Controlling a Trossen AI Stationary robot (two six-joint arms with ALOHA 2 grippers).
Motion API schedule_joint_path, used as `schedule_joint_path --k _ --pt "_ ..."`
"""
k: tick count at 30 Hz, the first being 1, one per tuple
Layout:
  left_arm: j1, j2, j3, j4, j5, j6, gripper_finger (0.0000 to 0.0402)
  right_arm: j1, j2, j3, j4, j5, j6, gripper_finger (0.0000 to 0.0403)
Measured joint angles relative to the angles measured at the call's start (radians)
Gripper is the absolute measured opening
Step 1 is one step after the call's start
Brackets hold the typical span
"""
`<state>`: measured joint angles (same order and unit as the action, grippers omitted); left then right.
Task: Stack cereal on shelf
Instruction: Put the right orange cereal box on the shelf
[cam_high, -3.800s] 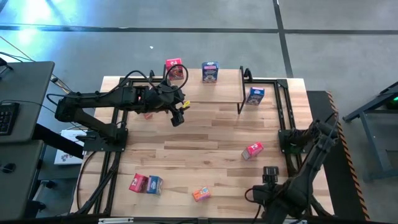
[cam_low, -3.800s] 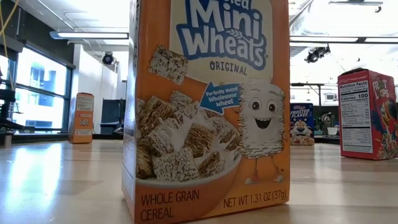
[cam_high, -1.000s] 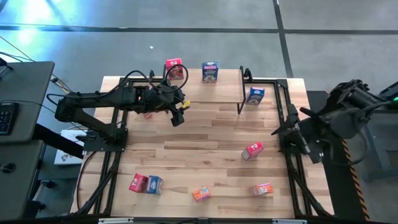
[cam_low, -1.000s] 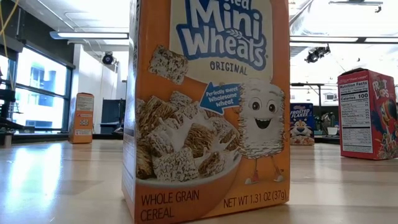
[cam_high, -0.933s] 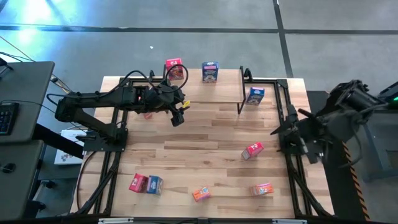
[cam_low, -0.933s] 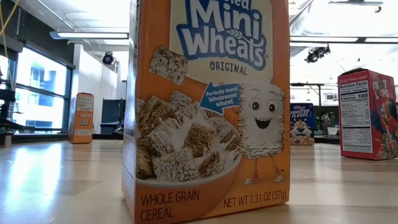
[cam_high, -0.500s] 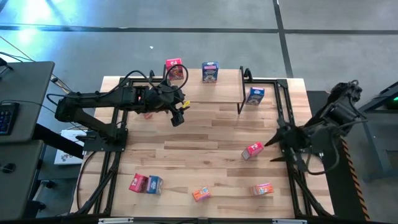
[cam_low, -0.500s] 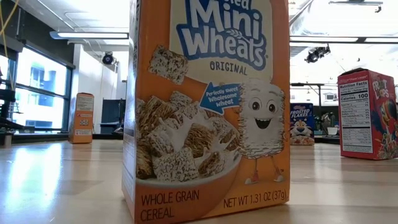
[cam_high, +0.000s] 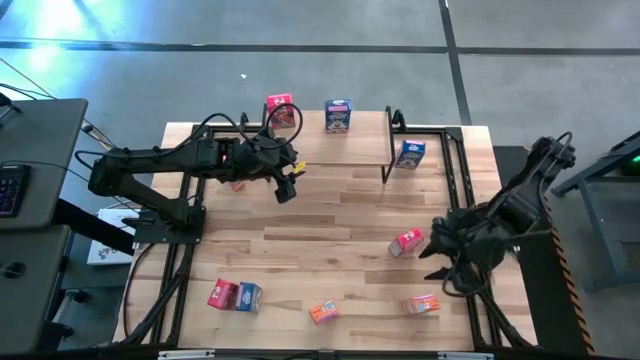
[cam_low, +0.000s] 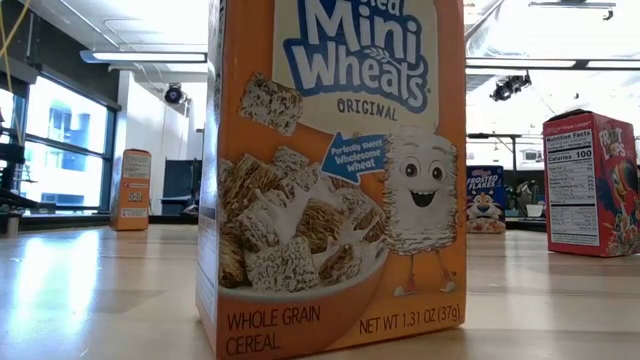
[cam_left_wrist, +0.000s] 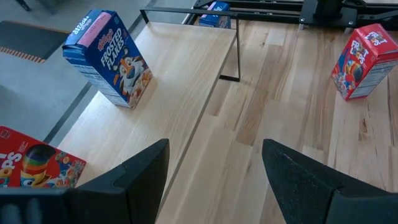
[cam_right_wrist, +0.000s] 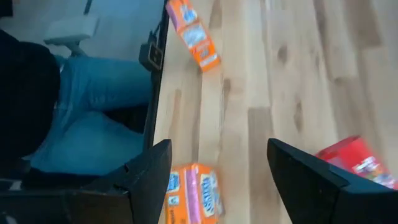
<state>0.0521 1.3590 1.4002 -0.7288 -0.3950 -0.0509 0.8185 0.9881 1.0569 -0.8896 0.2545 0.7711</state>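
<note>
The shelf (cam_high: 330, 140) stands at the table's far side. A red cereal box (cam_high: 280, 110) and a blue one (cam_high: 338, 115) stand upright on its plank top. My left gripper (cam_high: 285, 187) hangs open in front of the shelf's left part, nothing between its fingers (cam_left_wrist: 214, 174). My right gripper (cam_high: 432, 256) hangs open above the table's right side, between a red box (cam_high: 406, 241) and an orange box (cam_high: 422, 304) that both stand on the table. In the right wrist view the orange box (cam_right_wrist: 193, 193) shows below the open fingers.
A blue box (cam_high: 410, 153) stands right of the shelf. A red (cam_high: 222, 294) and a blue box (cam_high: 248, 296) sit near left, an orange box (cam_high: 322, 312) near the front edge. A large orange box (cam_low: 335, 170) fills the low view. A seated person's legs (cam_right_wrist: 93, 130) are beside the table.
My right gripper has risen from the table's near edge back toward the red box, rolling its wrist as it rose; its fingers stay open. No box has moved.
</note>
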Motion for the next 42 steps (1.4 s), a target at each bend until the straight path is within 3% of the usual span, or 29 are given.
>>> schedule_joint_path --k 16,28,42 --pt "0.000 0.000 0.000 0.000 0.000 0.000 0.0248 0.002 0.204 -0.014 0.048 -0.161 0.068 0.0256" --pt "0.000 0.000 0.000 0.000 0.000 0.001 0.0248 0.093 0.298 -0.014 0.041 -0.154 0.193 0.0256" --pt "0.000 0.000 0.000 0.000 0.000 0.001 0.0248 0.112 0.388 -0.013 0.039 -0.209 0.241 0.0256"
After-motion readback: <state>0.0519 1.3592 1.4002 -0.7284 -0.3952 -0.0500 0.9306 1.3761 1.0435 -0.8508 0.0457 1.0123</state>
